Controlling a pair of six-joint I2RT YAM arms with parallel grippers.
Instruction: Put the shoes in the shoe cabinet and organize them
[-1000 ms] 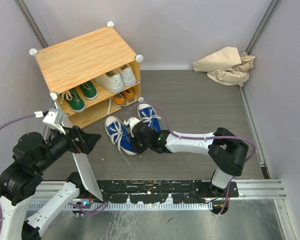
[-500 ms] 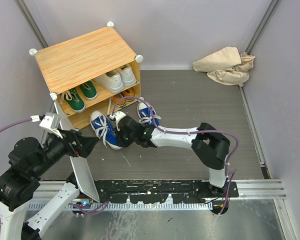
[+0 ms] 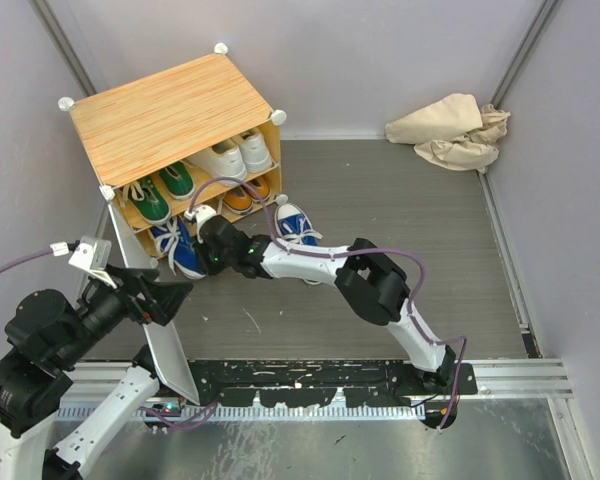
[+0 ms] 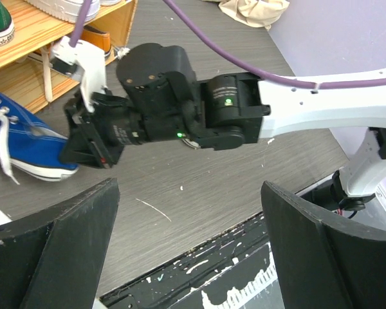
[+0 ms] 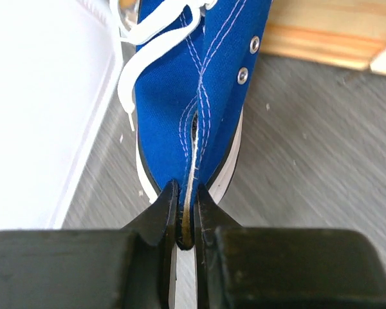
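Two arms reach toward the shoe cabinet (image 3: pixel 170 110), which stands at the far left corner of the table (image 3: pixel 400 230).

Top view: green shoes (image 3: pixel 163 192) and white shoes (image 3: pixel 235 155) occupy the upper shelf, and orange shoes (image 3: pixel 246 195) the lower compartment. The door (image 3: pixel 160 335) hangs open toward the near edge. The right gripper (image 3: pixel 208 252) holds one blue shoe (image 3: pixel 178 250) at the lower opening. The second blue shoe (image 3: pixel 296 222) lies on the table just right of the cabinet. A crumpled cloth (image 3: pixel 450 130) sits in the far right corner.

Left wrist view: the left gripper (image 4: pixel 188 187) has its fingers spread wide above the table, with nothing between them.

Right wrist view: the fingers are pinched together on the heel collar of the held blue shoe. Its toe points toward the cabinet's wooden base, with the white door alongside.
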